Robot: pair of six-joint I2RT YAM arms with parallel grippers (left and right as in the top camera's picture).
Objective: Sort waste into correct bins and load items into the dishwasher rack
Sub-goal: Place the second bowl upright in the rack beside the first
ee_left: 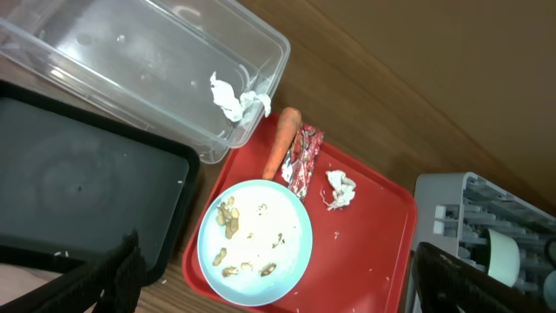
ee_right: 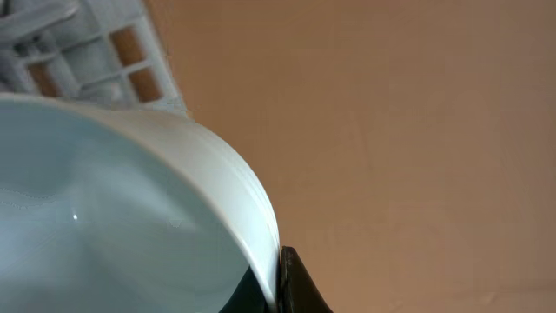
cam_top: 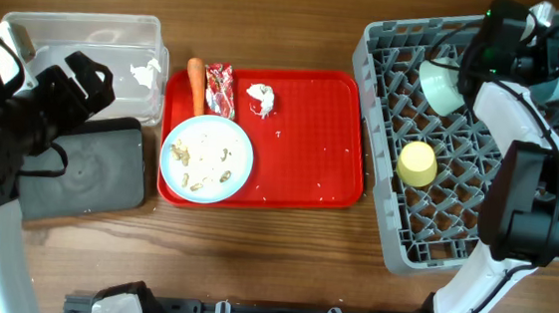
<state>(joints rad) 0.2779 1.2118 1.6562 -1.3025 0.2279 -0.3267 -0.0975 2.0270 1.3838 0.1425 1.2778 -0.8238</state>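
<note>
A carrot piece [cam_top: 196, 82], a red wrapper [cam_top: 221, 89] and a white tissue [cam_top: 261, 98] lie at the back of the red tray [cam_top: 308, 179]. A light-blue plate [cam_top: 206, 158] with pale scraps sits at the tray's front left. My left gripper [cam_top: 81, 81] is open and empty above the black tray [cam_top: 99, 167]; its wrist view looks down on the plate [ee_left: 254, 239]. My right gripper [ee_right: 276, 291] is shut on the rim of a light-blue bowl [ee_right: 113, 200], held at the far right of the grey rack [cam_top: 455, 210]. A mint-green bowl [cam_top: 443, 86] and a yellow cup [cam_top: 418, 163] sit in the rack. The spoon is out of view.
The clear tub [cam_top: 79, 31] stands at the back left with a crumpled tissue [ee_left: 234, 100] inside. The black tray [ee_left: 69, 191] lies just in front of it, close to the red tray's left side. Bare wooden table runs along the front.
</note>
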